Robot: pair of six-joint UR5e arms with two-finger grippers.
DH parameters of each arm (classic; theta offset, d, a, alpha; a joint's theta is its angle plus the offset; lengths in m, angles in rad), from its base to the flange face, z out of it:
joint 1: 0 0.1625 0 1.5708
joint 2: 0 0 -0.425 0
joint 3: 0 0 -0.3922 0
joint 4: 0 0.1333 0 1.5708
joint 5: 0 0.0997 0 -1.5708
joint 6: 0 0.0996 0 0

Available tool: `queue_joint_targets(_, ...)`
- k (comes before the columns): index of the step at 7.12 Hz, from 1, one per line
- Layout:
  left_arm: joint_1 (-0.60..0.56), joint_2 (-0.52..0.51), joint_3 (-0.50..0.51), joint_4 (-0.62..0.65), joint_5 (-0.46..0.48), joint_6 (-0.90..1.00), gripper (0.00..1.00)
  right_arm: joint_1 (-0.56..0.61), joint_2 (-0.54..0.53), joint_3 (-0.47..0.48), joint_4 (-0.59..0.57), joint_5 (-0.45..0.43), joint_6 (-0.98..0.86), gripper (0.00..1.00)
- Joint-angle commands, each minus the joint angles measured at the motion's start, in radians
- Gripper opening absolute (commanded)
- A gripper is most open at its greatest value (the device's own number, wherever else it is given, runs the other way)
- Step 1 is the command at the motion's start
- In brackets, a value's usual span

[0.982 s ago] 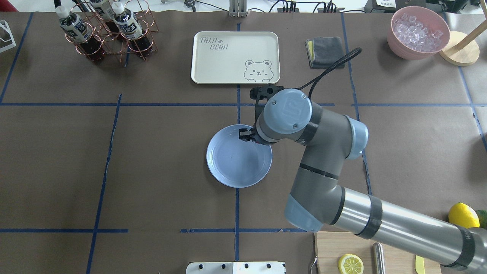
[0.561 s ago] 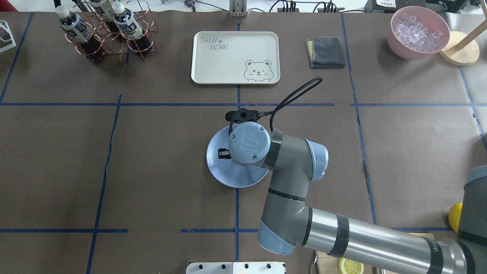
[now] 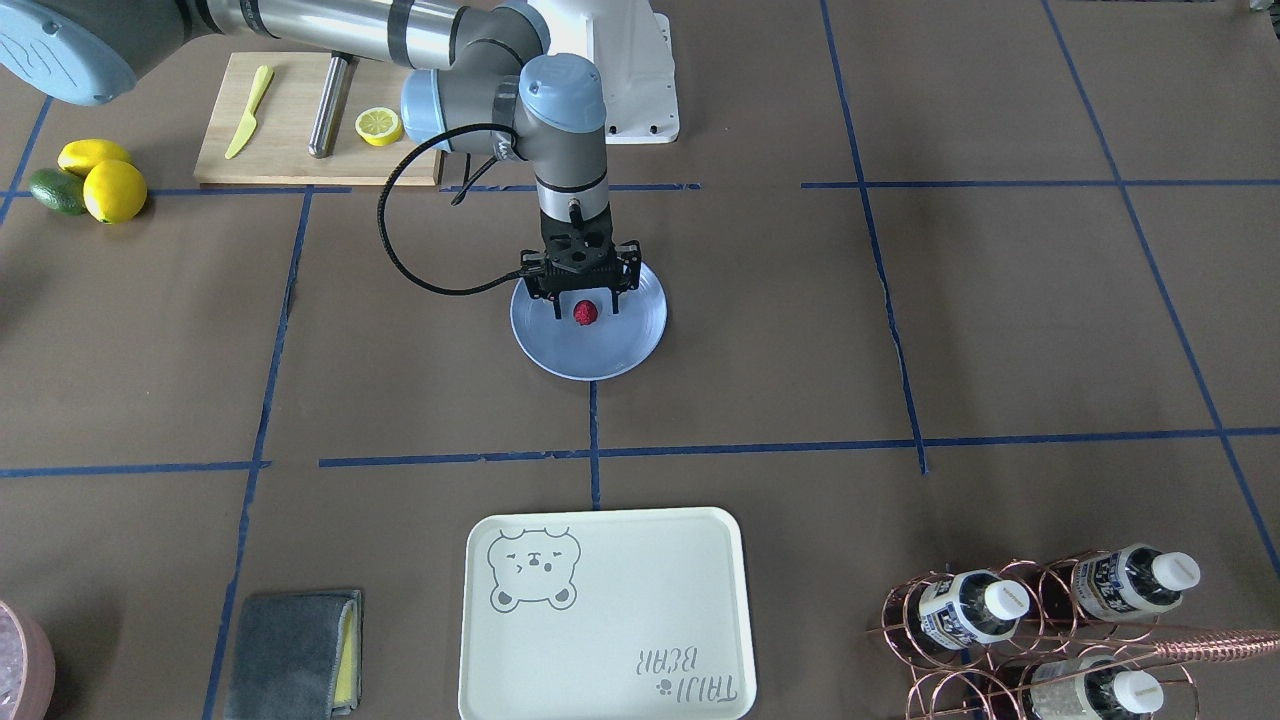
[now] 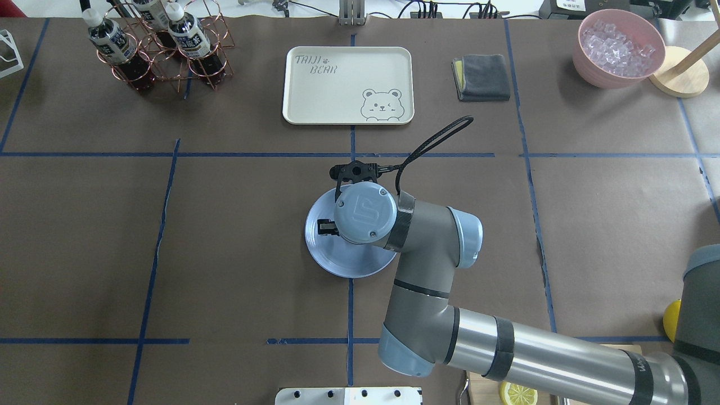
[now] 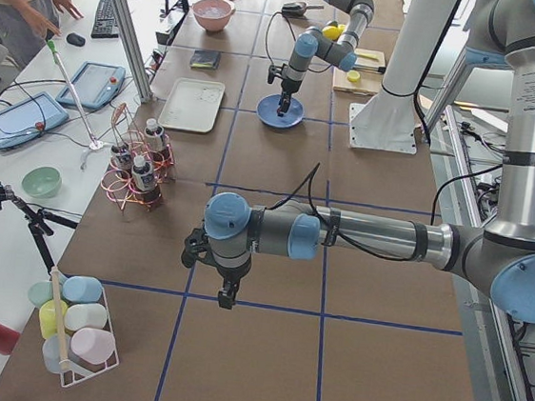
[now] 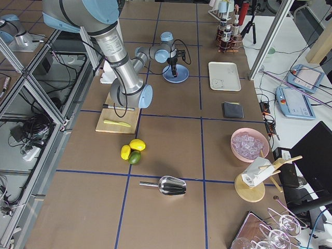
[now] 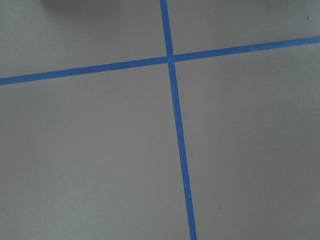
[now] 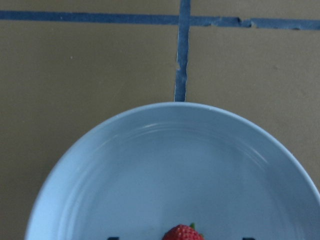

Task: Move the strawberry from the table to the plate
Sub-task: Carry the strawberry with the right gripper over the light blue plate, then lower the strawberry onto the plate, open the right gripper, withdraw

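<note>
Strawberry (image 3: pixel 585 313) on plate (image 3: pixel 600 355) (overhead, hidden under right arm (image 4: pixel 364 212))

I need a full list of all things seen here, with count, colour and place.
strawberry: one, red, on the plate
plate: one, light blue, table centre
tray: one, cream, beyond the plate
cloth: one, grey, beside the tray
bottles: three, dark, in a copper rack
bowl: one, pink, far right corner
lemons: two, yellow, beside a green lime
cutting board: one, wooden, robot's right
scoop: one, silver, right end
right tool: one, black, open around the strawberry
left tool: one, black, over bare table, state unclear
</note>
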Motion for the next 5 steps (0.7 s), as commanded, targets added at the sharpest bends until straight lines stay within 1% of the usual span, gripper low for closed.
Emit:
queue_joint_targets(1, 0.0, 0.004, 0.005, -0.007, 0.001, 0.008, 1.0, 0.134, -0.024, 0.067, -0.004, 0.164, -0.03, 1.0)
queue_joint_targets(2, 0.0, 0.004, 0.002, -0.004, 0.002, 0.008, 1.0, 0.217, -0.059, 0.09, -0.004, 0.244, -0.134, 1.0)
queue_joint_targets(3, 0.0, 0.01, 0.0, -0.003, 0.005, 0.005, 1.0, 0.351, -0.124, 0.108, -0.002, 0.38, -0.268, 1.0)
queue_joint_targets(4, 0.0, 0.01, -0.014, -0.004, 0.013, -0.001, 1.0, 0.481, -0.195, 0.108, 0.001, 0.5, -0.446, 1.0)
queue_joint_targets(5, 0.002, 0.008, -0.005, -0.004, 0.01, -0.006, 1.0, 0.61, -0.288, 0.105, 0.0, 0.56, -0.662, 1.0)
